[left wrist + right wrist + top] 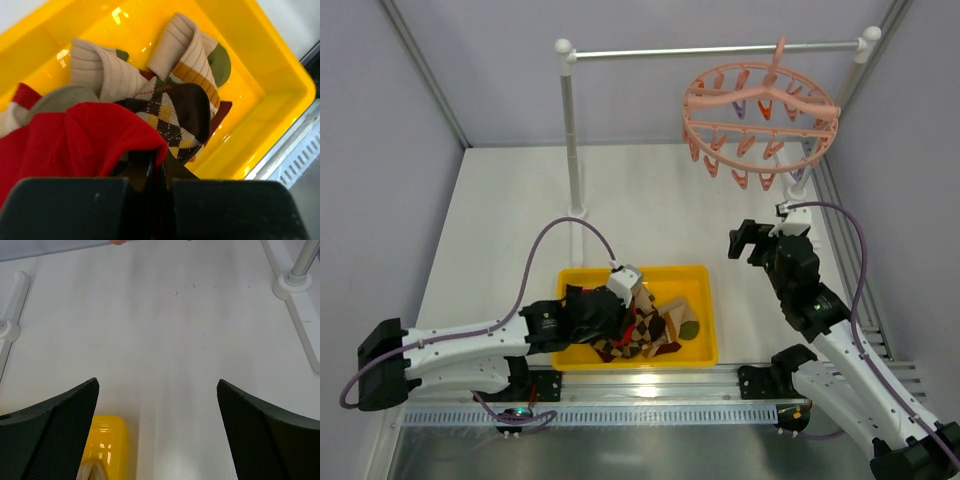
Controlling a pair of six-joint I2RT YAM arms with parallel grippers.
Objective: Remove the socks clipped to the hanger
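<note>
The salmon-pink ring hanger (760, 110) hangs by its hook from the rail at the back right; I see no sock on its clips. Several socks (640, 330) lie heaped in the yellow bin (690, 275). My left gripper (618, 312) is over the bin, shut on the red sock (85, 135), which drapes over the fingers next to the argyle sock (175, 115) and the striped socks (190, 55). My right gripper (745, 242) is open and empty, above the table right of the bin and below the hanger.
The white-and-metal rail stand (570, 130) has a post at the back left and feet on the table (295, 280). The bin's corner (107, 440) shows by my right gripper's (157, 440) left finger. A metal rail (620, 410) runs along the near edge.
</note>
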